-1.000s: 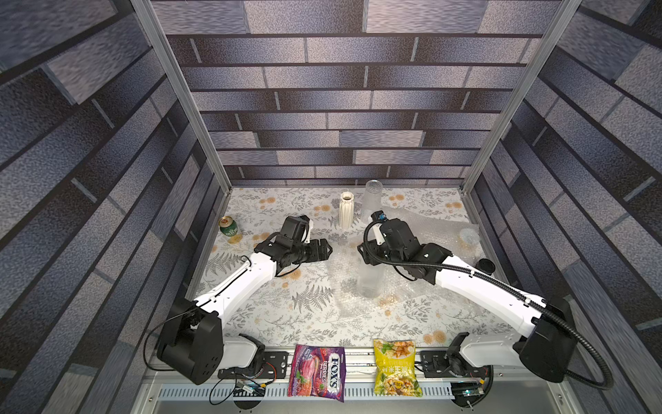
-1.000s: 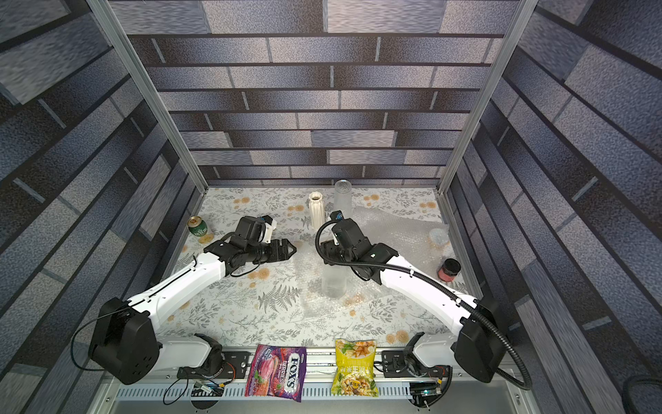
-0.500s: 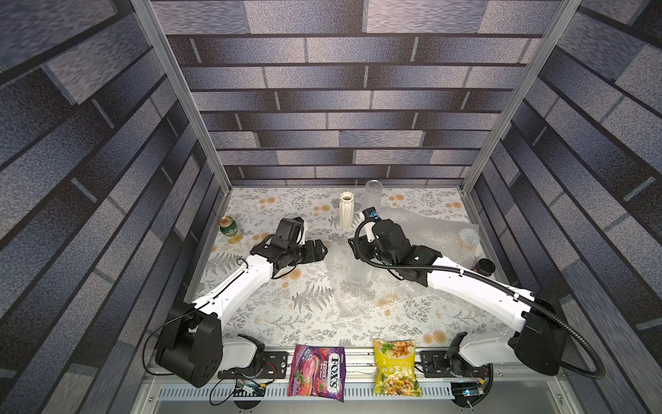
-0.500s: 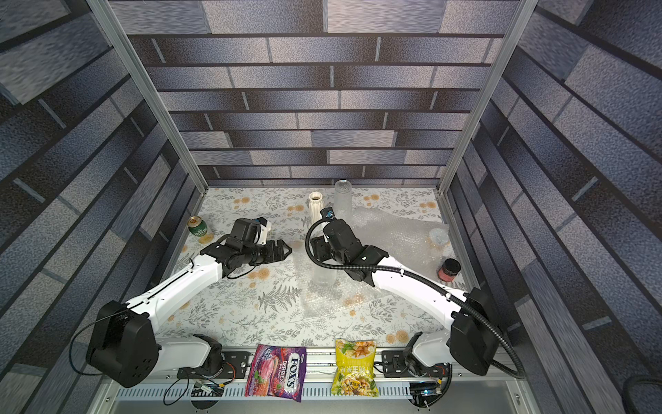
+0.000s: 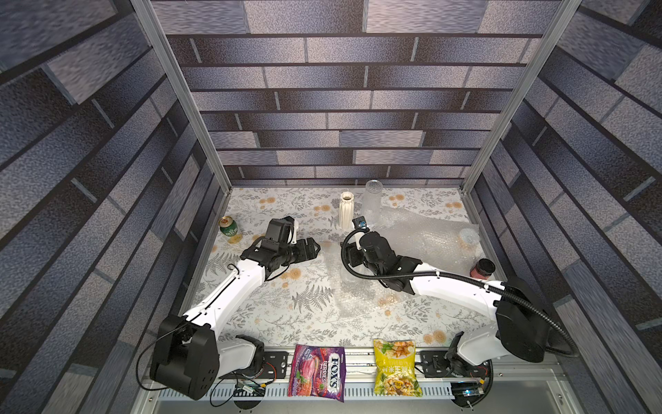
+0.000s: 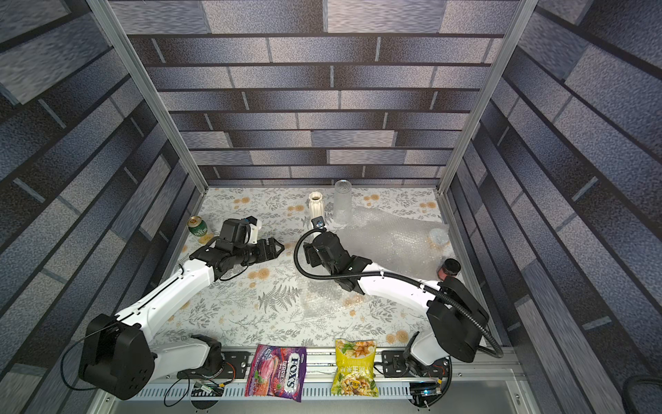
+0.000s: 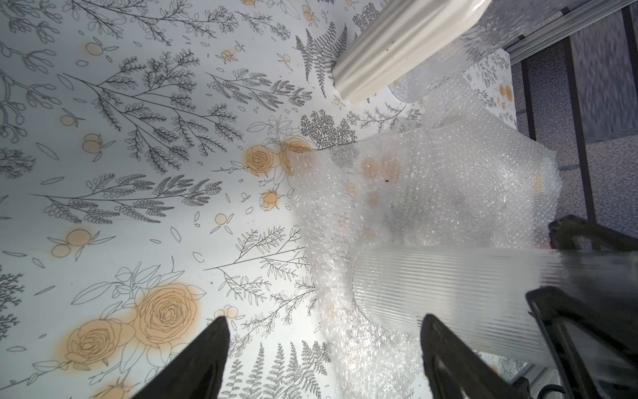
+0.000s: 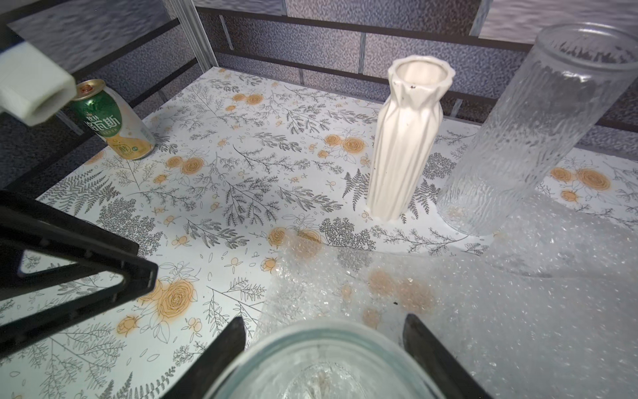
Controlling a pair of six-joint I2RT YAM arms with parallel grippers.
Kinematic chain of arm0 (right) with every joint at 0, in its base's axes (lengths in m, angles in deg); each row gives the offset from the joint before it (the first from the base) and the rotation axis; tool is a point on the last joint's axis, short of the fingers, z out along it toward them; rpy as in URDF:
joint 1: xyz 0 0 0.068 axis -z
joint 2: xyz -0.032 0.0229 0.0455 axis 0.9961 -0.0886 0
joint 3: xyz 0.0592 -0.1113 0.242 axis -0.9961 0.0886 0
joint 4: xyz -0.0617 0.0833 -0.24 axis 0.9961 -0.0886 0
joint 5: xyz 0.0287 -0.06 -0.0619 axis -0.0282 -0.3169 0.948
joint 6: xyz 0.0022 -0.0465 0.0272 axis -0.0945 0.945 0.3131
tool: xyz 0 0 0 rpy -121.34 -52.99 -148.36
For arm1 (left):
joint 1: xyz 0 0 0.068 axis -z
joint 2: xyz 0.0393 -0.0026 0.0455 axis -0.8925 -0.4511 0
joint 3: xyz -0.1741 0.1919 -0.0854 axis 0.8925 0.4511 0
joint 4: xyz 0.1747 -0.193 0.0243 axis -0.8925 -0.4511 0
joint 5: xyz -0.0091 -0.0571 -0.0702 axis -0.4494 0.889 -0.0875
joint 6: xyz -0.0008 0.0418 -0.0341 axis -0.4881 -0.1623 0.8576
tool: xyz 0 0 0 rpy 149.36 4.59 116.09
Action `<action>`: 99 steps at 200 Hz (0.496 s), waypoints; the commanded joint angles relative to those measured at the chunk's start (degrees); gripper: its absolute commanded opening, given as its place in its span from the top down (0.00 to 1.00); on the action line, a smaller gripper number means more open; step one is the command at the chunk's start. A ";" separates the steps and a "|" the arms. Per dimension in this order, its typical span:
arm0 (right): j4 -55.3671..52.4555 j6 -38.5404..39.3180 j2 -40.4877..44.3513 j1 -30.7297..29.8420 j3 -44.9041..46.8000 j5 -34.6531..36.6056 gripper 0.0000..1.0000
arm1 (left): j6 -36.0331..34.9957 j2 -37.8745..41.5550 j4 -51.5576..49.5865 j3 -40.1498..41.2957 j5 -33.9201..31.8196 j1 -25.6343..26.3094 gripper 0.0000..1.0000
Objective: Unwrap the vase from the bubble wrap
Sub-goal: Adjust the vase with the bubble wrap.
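One white vase [image 5: 346,214], one ribbed vase [image 7: 448,297], one textured vase [image 5: 372,202], two snack bags [image 5: 317,372] [image 5: 396,367], one can [image 5: 228,226], one jar [image 5: 482,269].

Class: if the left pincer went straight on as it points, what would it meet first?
Probably the bubble wrap, ahead of the left pincer; the ribbed vase stands just aside. Depth unclear.

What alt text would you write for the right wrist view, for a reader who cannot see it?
The right gripper holds the rim of a clear glass vase over bubble wrap spread on a floral table. Behind stand a white ribbed vase and a tall glass cylinder; a green can stands near the wall.
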 commanded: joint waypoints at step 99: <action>9.73 3.08 -3.47 -2.16 0.74 4.29 0.61 | 0.58 3.13 2.21 2.87 -0.22 -0.41 0.07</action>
